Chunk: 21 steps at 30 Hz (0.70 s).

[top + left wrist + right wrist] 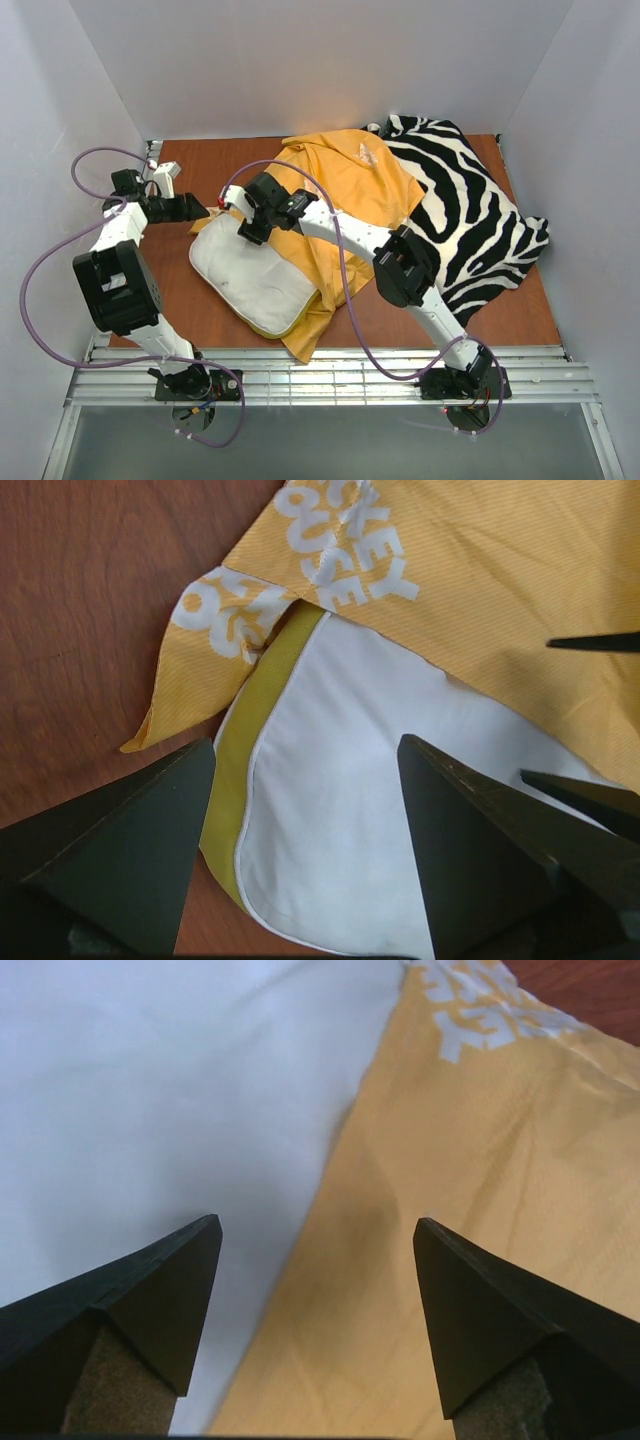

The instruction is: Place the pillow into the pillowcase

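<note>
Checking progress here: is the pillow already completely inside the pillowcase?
No, most of the white pillow lies uncovered, and the orange pillowcase overlaps only its far edge.

The left arm (pixel 118 285) folds at its elbow, and the left gripper (pixel 196 208) points rightward with jaws spread, empty. The right arm (pixel 405 265) stretches leftward; the right gripper (pixel 243 222) tilts down, its jaws apart too.

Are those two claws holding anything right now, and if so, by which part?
Nothing is held. The left gripper stands open over the pillow's banded corner, and the right gripper stands open over the pillowcase edge.
</note>
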Each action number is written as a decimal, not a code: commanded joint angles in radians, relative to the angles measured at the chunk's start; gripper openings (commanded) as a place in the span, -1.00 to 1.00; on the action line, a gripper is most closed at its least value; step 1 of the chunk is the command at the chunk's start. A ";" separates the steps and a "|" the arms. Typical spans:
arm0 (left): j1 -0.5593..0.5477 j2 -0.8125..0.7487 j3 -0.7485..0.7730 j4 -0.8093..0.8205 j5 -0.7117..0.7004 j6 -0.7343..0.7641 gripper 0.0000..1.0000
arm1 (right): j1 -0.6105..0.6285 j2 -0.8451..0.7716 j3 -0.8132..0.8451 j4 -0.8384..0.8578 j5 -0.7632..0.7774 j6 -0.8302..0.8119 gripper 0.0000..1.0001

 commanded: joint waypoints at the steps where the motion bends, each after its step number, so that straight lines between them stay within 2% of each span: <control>1: -0.004 -0.022 -0.039 0.044 -0.042 -0.055 0.42 | -0.005 0.092 0.049 0.044 0.254 -0.048 0.41; 4: -0.004 -0.065 -0.100 0.067 -0.059 -0.051 0.43 | -0.016 0.108 0.029 0.082 0.338 -0.079 0.22; 7: -0.003 -0.102 -0.164 0.063 -0.007 -0.042 0.43 | -0.030 0.108 0.040 0.082 0.314 -0.085 -0.47; 8: -0.004 -0.116 -0.184 0.060 0.018 -0.033 0.43 | -0.032 0.086 0.043 0.082 0.292 -0.066 -0.92; 10: -0.004 -0.151 -0.249 0.063 0.074 -0.016 0.43 | -0.033 0.053 0.042 0.076 0.187 -0.044 -0.97; 14: -0.029 -0.116 -0.315 0.058 0.064 -0.028 0.43 | -0.024 -0.073 0.032 0.071 -0.045 0.011 -0.97; 16: -0.035 -0.091 -0.330 0.078 0.071 -0.052 0.28 | -0.018 -0.107 0.031 0.079 -0.117 0.022 -0.97; 17: -0.040 -0.070 -0.340 0.081 0.091 -0.077 0.17 | -0.016 -0.113 0.034 0.090 -0.159 0.030 -0.97; 18: -0.047 -0.059 -0.340 0.080 0.119 -0.086 -0.09 | -0.016 -0.118 0.038 0.093 -0.217 0.054 -0.97; 20: -0.089 -0.051 -0.341 0.102 0.192 -0.130 -0.32 | -0.018 -0.118 0.052 0.097 -0.309 0.077 -0.97; 21: -0.101 -0.054 -0.346 0.118 0.249 -0.187 -0.68 | -0.016 -0.115 0.071 0.117 -0.332 0.130 -0.97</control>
